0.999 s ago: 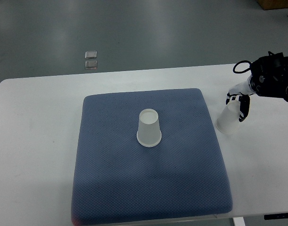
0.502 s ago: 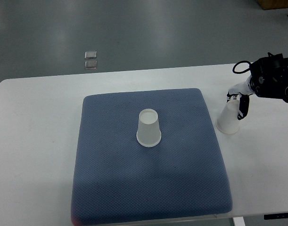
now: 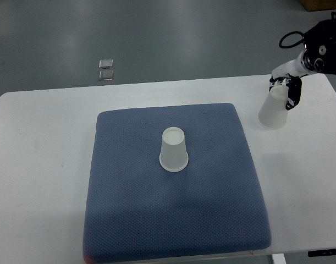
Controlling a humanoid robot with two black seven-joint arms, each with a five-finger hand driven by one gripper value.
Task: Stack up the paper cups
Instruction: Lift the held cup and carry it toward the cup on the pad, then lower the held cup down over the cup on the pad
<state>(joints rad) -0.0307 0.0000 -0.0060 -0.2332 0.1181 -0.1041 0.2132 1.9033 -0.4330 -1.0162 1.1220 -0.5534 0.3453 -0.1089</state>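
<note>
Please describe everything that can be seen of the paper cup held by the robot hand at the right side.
The held cup is white, looks like thin paper, and is upside down: the narrow closed base is at the top and the wide open rim below. It leans slightly, with the base tilted toward the right hand, whose dark and white fingers close around its upper part. It appears over the white table, beyond the right edge of the blue mat. Its rim hangs clear of the table.

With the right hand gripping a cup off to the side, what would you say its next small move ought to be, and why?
Probably carry the held cup leftward until it hangs above the cup on the mat. The right hand grips it near its closed top, mouth down, beyond the blue mat's right edge, while the other cup stands upside down at the mat's middle with nothing on it, so lining them up seems the step before lowering.
</note>
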